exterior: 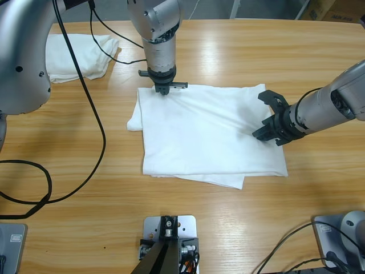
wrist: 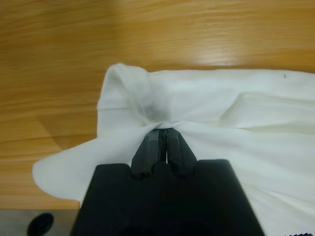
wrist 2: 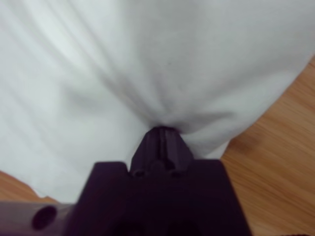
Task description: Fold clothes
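Two shirts are on the table (exterior: pixel 239 51). Going by size, the big one, the shirt (exterior: pixel 205 137) at the middle, lies folded into a rough rectangle, with a lower layer poking out along its near edge, so I judge it partly folded and still needing at least one more fold. The folded shirt (exterior: pixel 77 54) at the far corner sits in a compact bundle well apart from both arms; I take that one as done. My left gripper (exterior: pixel 163 87) is clamped on the middle shirt's far edge near a corner, jaws together with cloth bunched between them in the wrist view. My right gripper (exterior: pixel 272 129) is pinched on its side edge, jaws together on a gather of fabric. Both holds are on the middle shirt.
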